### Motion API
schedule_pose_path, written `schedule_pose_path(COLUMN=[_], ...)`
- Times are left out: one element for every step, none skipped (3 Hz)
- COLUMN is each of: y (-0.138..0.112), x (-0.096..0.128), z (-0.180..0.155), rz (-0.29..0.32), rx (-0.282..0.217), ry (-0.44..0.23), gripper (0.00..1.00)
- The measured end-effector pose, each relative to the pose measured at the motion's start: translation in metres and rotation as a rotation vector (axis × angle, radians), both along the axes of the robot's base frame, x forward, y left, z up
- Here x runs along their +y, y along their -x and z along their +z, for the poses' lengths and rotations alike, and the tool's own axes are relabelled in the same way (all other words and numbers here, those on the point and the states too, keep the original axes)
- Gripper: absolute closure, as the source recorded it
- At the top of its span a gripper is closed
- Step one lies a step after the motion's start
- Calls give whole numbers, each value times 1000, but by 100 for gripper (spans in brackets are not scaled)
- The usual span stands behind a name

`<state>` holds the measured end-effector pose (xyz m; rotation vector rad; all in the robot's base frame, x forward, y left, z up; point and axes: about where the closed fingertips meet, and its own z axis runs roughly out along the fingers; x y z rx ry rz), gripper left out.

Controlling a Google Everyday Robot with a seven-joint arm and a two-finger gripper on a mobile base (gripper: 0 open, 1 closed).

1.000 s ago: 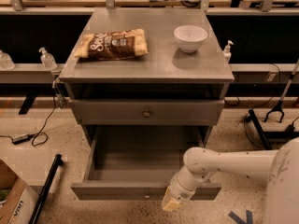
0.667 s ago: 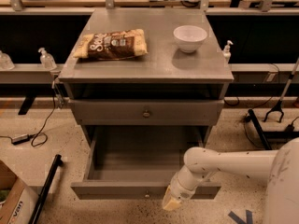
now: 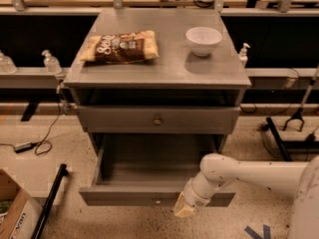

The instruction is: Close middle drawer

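The middle drawer (image 3: 124, 197) stands pulled out from the grey cabinet. Its deep box is empty, and its low front panel has a small round brass knob (image 3: 157, 201) at the centre. My gripper (image 3: 183, 211) is at the end of the white arm (image 3: 239, 173), which reaches in from the right. It sits low against the drawer's front panel, just right of the knob. The taller-fronted drawer (image 3: 199, 121) above is shut. The lowest drawer is hidden behind the open one.
A snack bag (image 3: 121, 47) and a white bowl (image 3: 203, 39) lie on the cabinet top (image 3: 169, 68). A cardboard box (image 3: 12, 213) and a black pole (image 3: 52, 198) are on the floor at the left. Cables and stands lie on the floor at the right (image 3: 294, 123).
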<state>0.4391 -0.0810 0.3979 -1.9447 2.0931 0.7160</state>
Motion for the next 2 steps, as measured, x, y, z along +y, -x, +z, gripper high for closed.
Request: schedule_pose_path(y=[-6,-21], x=[2,6], z=[-2,-6], rz=[8,29], rx=[-12,-42], ry=[5,18], gripper=[100,100])
